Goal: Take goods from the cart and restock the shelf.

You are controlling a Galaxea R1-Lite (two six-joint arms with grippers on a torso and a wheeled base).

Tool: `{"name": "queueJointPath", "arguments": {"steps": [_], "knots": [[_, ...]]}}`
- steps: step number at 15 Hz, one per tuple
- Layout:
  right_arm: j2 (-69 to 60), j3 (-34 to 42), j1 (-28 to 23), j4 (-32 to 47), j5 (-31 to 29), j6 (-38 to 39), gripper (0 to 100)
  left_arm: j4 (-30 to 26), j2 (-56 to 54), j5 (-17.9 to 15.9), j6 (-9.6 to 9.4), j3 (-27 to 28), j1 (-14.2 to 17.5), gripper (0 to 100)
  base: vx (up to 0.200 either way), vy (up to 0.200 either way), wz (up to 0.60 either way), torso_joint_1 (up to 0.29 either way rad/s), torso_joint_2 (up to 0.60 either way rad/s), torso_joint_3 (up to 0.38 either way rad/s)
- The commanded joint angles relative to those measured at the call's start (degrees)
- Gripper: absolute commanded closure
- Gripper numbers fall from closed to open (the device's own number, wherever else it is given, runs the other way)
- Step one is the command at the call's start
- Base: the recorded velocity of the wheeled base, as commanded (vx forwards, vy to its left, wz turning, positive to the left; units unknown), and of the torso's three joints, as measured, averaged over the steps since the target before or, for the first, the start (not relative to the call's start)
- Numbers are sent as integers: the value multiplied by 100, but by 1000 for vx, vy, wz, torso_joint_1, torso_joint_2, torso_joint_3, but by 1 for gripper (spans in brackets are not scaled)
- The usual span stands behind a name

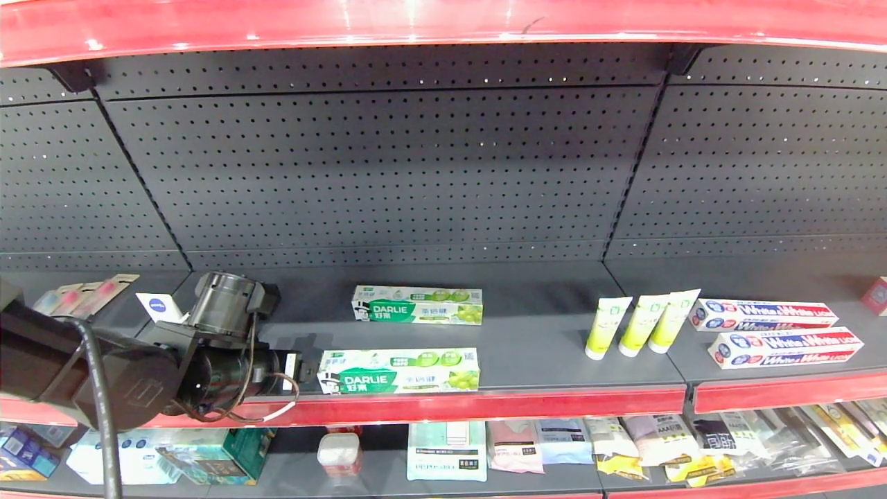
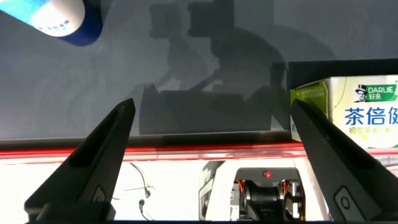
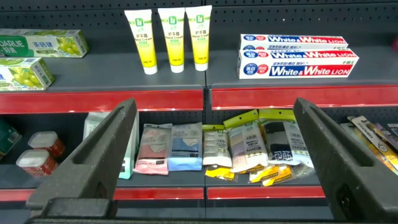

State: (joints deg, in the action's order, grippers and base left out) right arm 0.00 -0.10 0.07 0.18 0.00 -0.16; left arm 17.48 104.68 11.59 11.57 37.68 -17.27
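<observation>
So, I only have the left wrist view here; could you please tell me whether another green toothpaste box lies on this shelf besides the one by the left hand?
Observer: Yes, a second green box lies behind the front box, nearer the pegboard.
Operator: Thank you. What stands further to the robot's right?
Observer: Three yellow-green tubes on their caps, then two red-and-white boxes.
Operator: And is the other arm carrying anything?
Observer: No, the right hand is open and empty.

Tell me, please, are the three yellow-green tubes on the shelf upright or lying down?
Upright: the three tubes stand on their white caps, crimped ends up.
</observation>
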Motion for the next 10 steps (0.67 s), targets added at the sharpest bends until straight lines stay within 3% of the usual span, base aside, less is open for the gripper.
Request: {"name": "queueJointPath", "arguments": {"steps": [1,10], "knots": [[9,1,1,-1,0,-2,0,1,0,1,3,29,-4,0,0,0,0,0,0,0],[9,1,1,-1,0,-2,0,1,61,10,3,64,-74,0,0,0,0,0,0,0]]}}
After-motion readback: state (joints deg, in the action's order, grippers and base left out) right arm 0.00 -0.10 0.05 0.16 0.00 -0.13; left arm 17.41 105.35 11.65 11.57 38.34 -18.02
